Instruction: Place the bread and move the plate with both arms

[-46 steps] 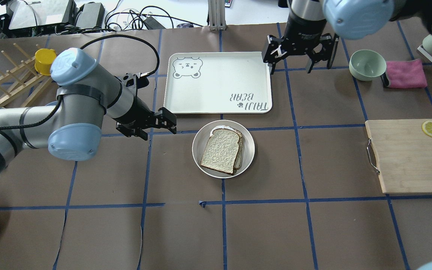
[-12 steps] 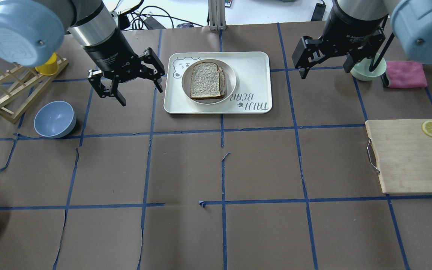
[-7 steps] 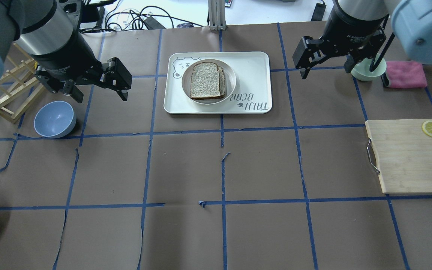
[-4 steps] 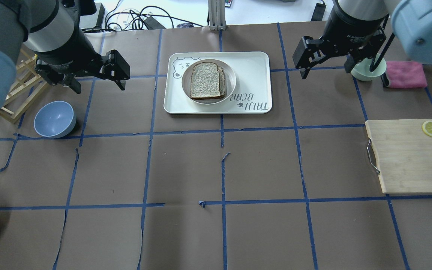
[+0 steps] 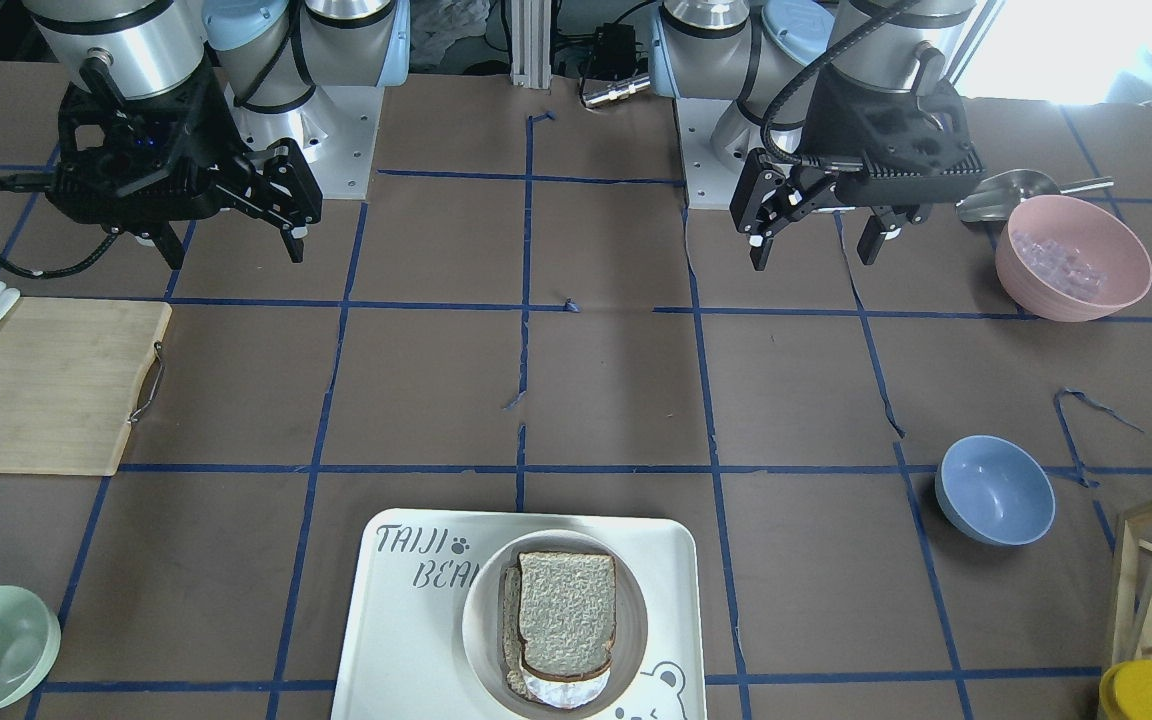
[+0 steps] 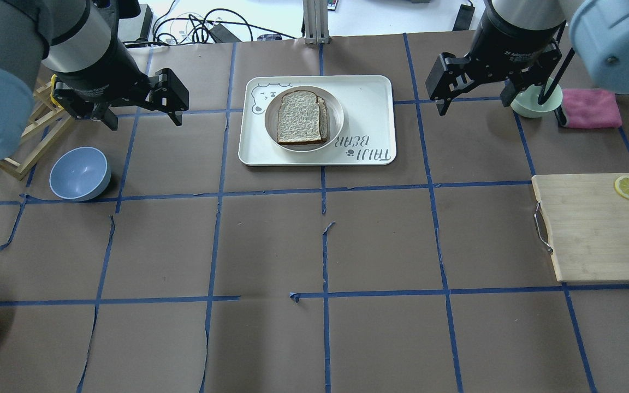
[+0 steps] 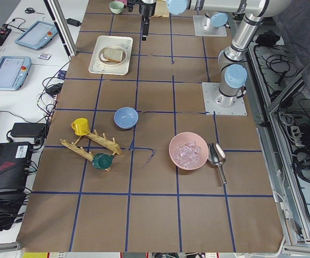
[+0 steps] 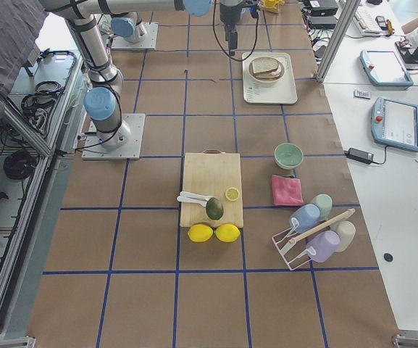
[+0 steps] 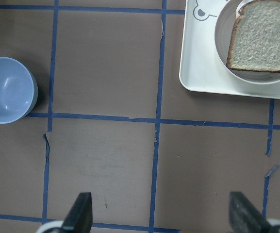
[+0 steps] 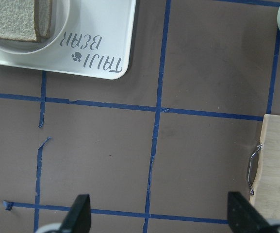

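Note:
The pale bread slice point(image 6: 299, 117) lies on the round cream plate point(image 6: 337, 109), over a tanner slice with a white egg edge. The plate stands on the bear-print tray point(image 6: 369, 98). They also show in the front view: the bread point(image 5: 566, 612), the plate point(image 5: 636, 610) and the tray point(image 5: 406, 640). My left gripper point(image 6: 142, 117) hangs open and empty left of the tray, above the table. My right gripper point(image 6: 475, 103) hangs open and empty right of the tray. The left wrist view shows the bread point(image 9: 258, 35) far ahead of the open fingers point(image 9: 81, 216).
A blue bowl point(image 6: 79, 173) and a wooden rack point(image 6: 19, 147) lie under and beside my left arm. A pale green bowl point(image 6: 530, 106) and a pink cloth point(image 6: 590, 108) lie by my right gripper. A cutting board point(image 6: 598, 229) is at the right, a pink bowl point(image 5: 1071, 258) near my left base.
The plate with the bread went from the table's middle onto the tray. My left gripper has since drawn back left, away from the tray. My right gripper has moved up and to the right.

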`<action>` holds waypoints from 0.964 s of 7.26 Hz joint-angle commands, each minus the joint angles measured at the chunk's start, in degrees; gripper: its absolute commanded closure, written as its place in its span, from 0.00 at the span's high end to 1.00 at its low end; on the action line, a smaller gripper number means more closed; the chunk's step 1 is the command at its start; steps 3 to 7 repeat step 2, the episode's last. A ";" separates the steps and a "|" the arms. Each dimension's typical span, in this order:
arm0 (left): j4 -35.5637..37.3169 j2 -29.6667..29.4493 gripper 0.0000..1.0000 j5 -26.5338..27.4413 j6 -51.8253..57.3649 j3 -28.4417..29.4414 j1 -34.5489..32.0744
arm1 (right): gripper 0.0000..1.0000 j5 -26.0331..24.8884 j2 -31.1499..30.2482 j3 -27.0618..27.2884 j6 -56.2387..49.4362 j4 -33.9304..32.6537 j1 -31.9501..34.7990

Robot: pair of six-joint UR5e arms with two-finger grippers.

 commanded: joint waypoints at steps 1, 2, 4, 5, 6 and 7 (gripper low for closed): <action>-0.07 0.24 1.00 -0.14 0.01 -0.15 -0.09 | 1.00 -0.07 0.00 0.04 0.00 -0.04 0.00; -0.16 0.42 1.00 -0.14 0.10 -0.23 -0.09 | 1.00 -0.07 0.00 0.04 0.00 -0.04 0.00; -0.16 0.42 1.00 -0.14 0.10 -0.23 -0.09 | 1.00 -0.07 0.00 0.04 0.00 -0.04 0.00; -0.16 0.42 1.00 -0.14 0.10 -0.23 -0.09 | 1.00 -0.07 0.00 0.04 0.00 -0.04 0.00; -0.16 0.42 1.00 -0.14 0.10 -0.23 -0.09 | 1.00 -0.07 0.00 0.04 0.00 -0.04 0.00; -0.16 0.42 1.00 -0.14 0.10 -0.23 -0.09 | 1.00 -0.07 0.00 0.04 0.00 -0.04 0.00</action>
